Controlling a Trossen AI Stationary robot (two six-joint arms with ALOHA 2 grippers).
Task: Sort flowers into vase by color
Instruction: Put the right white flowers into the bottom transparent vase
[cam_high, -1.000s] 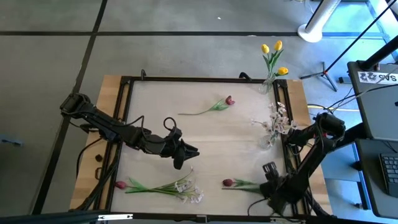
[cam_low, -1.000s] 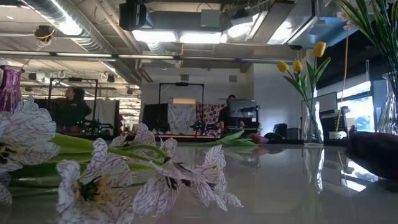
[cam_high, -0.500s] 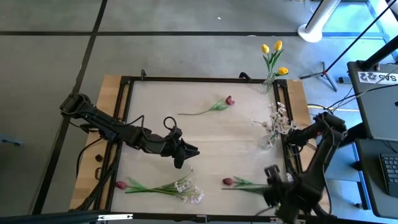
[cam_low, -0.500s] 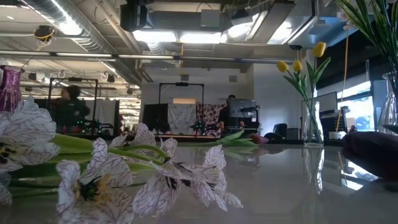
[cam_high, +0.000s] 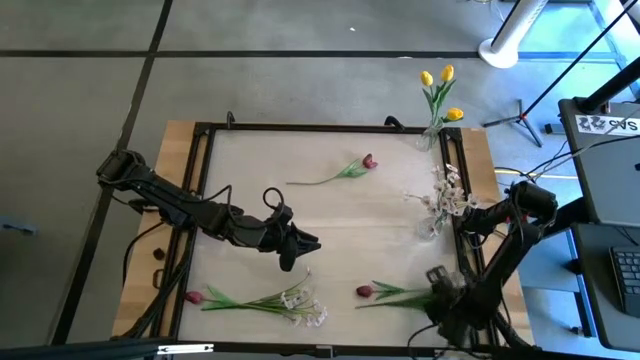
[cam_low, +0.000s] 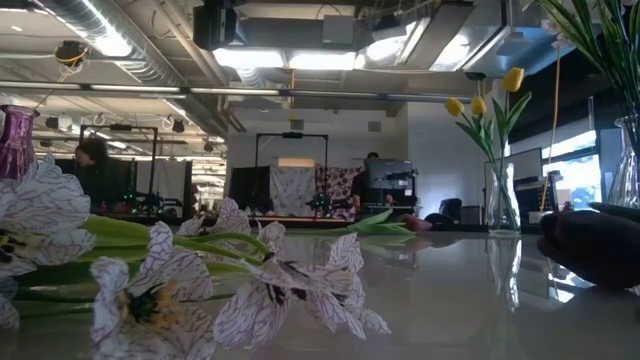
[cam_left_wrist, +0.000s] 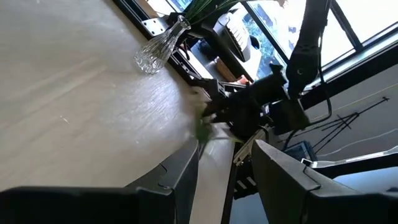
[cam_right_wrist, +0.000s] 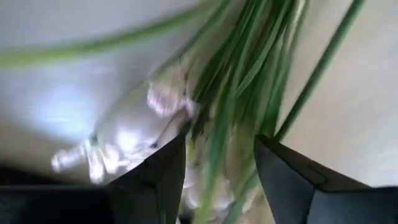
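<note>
In the high view we saw the worktop (cam_high: 250, 160) filling the middle of the frame, with the left gripper (cam_high: 298, 250) hovering over its lower centre, the arm reaching in from the left edge. In the left wrist view its fingers (cam_left_wrist: 180, 180) stood apart with nothing between them.

The right gripper (cam_high: 440, 282) sat low at the lower right of the high view, at the stem end of a dark red tulip (cam_high: 366, 292) that lay on the worktop with its bloom pointing toward the left. In the right wrist view its fingers (cam_right_wrist: 158, 177) stood apart with green stems and leaves (cam_right_wrist: 239, 81) running between them, but we could not tell whether they pressed on any stem. White blossoms showed blurred behind those stems in that view.

Another dark red tulip (cam_high: 368, 161) lay in the upper middle of the high view, its stem stretching left. At the lower left lay a third red tulip (cam_high: 193, 297) beside a spray of white blossoms (cam_high: 305, 308), their stems crossing. In the low view the white blossoms (cam_low: 150, 280) filled the left foreground.

Three yellow tulips (cam_high: 440, 85) stood in a glass vase (cam_high: 432, 135) at the upper right corner of the worktop. Further down the right edge a second vase (cam_high: 428, 228) held white blossoms (cam_high: 445, 195).

A person (cam_low: 95, 170) stood in the room far behind, at the left of the low view.
</note>
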